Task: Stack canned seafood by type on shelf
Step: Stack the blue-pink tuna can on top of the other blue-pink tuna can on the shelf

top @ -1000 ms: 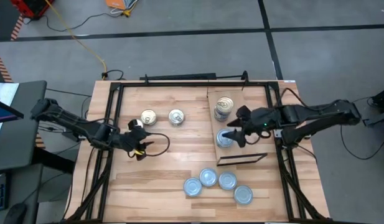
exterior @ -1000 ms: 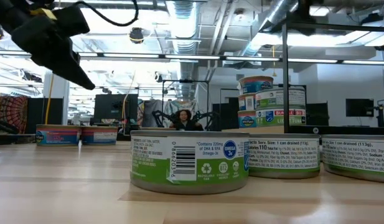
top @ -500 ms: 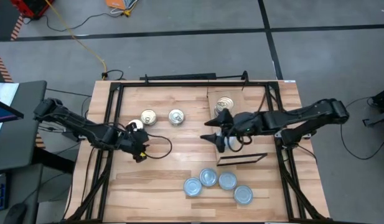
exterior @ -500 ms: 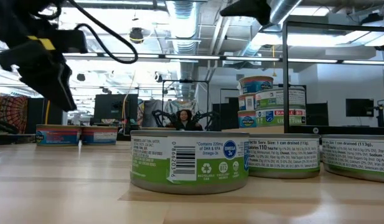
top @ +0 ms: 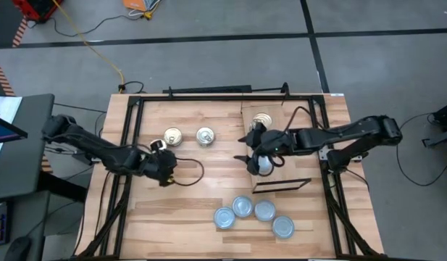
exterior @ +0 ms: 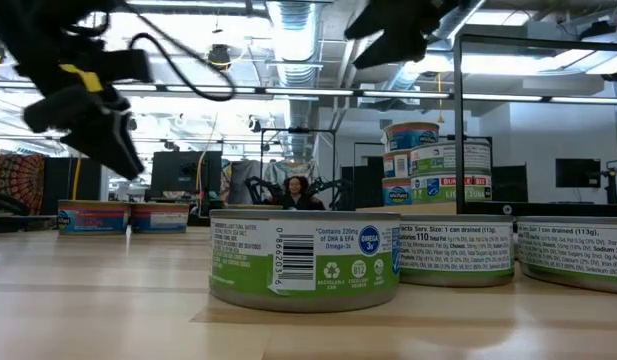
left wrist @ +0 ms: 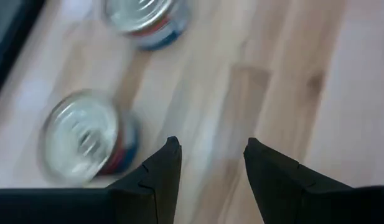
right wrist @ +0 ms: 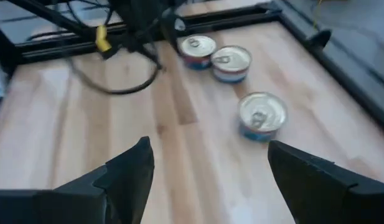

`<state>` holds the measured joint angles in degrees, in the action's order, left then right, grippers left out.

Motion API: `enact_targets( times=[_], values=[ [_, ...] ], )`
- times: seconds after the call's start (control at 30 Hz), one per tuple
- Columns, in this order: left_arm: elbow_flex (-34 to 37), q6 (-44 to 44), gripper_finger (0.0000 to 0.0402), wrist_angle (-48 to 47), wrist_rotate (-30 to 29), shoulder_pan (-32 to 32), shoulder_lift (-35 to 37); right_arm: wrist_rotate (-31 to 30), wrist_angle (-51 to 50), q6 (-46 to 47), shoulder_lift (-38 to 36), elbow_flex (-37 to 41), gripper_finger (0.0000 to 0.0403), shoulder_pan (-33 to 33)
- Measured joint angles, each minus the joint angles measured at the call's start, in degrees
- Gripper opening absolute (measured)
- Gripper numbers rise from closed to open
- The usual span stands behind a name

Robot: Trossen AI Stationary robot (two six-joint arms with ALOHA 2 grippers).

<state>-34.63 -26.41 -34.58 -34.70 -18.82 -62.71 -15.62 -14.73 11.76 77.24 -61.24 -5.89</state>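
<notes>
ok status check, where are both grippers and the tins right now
Left gripper empty, open, near two gold tins. Right gripper open, empty, off the shelf edge. Four blue tins loose. Nothing blocking.

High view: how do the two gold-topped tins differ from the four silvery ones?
The gold-topped tins are pale gold, the silvery tins light blue-silver. Two gold-topped tins sit side by side; four silvery tins cluster. Gold-topped ones lie on the left arm's side, silvery ones beside the shelf. All lie flat, none on it.
</notes>
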Motion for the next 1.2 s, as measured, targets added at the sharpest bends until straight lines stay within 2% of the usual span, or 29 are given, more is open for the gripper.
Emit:
enact_targets(
  times=[0.2,0.43,0.67,0.83,1.0,1.1,1.2],
  values=[
    [-0.1,16.9,0.0167,15.0,7.5,10.2,-7.1,0.7,8.1,-11.4,-0.8,2.5,0.0336,2.3],
    [-3.4,35.4,0.0167,24.8,6.4,18.8,-13.7,0.9,10.2,-21.2,-2.8,2.7,0.0336,2.6],
    [-10.3,44.5,0.0167,24.8,10.1,25.1,-23.0,0.9,7.2,-22.7,-8.0,4.4,0.0328,6.8],
    [-14.4,52.3,0.0167,23.5,10.2,26.5,-28.7,0.9,7.9,-22.3,-13.1,8.3,0.0326,10.0],
    [-15.4,58.8,0.0166,23.6,9.6,26.6,-32.3,0.9,9.7,-22.3,-18.1,12.1,0.0326,12.1],
    [-15.5,58.5,0.0150,23.8,8.2,26.6,-33.4,1.0,11.2,-22.1,-20.5,14.5,0.0326,13.0],
    [-15.6,55.8,0.0111,23.3,7.6,26.3,-33.8,1.0,12.3,-21.1,-22.2,16.5,0.0326,14.0]
  ],
)
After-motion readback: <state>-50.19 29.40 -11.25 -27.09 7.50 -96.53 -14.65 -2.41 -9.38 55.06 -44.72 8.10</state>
